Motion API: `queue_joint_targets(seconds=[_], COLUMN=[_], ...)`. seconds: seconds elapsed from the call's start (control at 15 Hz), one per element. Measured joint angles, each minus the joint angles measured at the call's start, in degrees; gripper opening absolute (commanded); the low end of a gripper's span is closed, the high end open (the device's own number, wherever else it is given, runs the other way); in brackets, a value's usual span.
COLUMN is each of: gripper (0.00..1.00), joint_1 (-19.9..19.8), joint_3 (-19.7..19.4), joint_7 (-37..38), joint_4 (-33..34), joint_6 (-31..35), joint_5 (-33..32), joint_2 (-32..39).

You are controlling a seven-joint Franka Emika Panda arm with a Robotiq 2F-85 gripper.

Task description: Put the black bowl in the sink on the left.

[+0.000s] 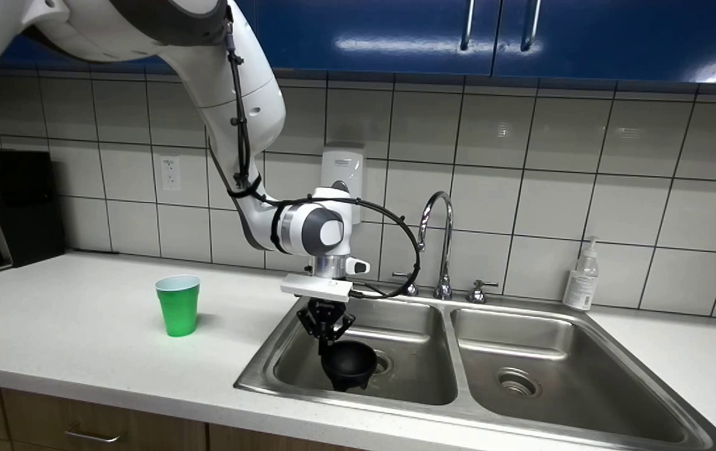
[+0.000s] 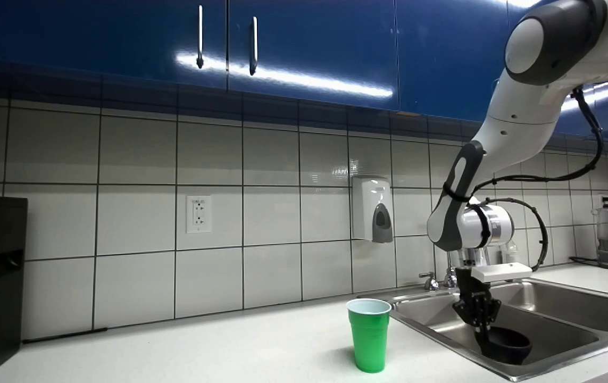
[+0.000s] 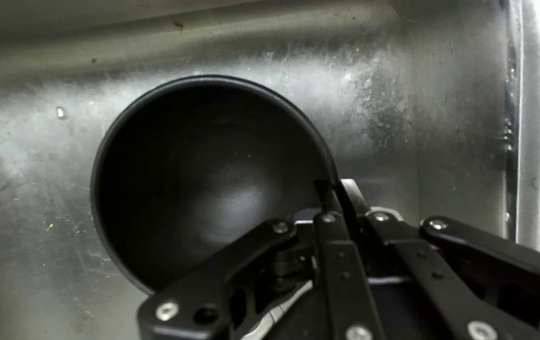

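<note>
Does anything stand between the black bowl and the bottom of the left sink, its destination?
Nothing visible does. The gripper holds the black bowl by its rim, inside the left sink; what lies directly beneath is hidden. The green cup stands outside, on the counter.

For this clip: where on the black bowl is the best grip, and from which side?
Best, I think, is the rim, approached from above. The bowl opens upward inside the sink, so that narrow edge likely lets one finger go inside and one outside, while its wide round shape looks harder to span. The end effector straddles the rim that way.
</note>
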Motion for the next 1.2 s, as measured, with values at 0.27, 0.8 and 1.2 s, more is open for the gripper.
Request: queue_joint_targets(seconds=[0.27,0.8,1.2], gripper=[0.02,0.02,0.46], joint_1=[0.0,-0.2,-0.3], joint_3=[0.0,0.0,0.0], joint_7=[0.1,0.2,0.3], joint_4=[1.4,4.0,5.3], joint_6=[-0.3,-2.2,-3.7], joint_5=[0.0,0.1,0.2], joint_2=[2.4,5.8,7.1])
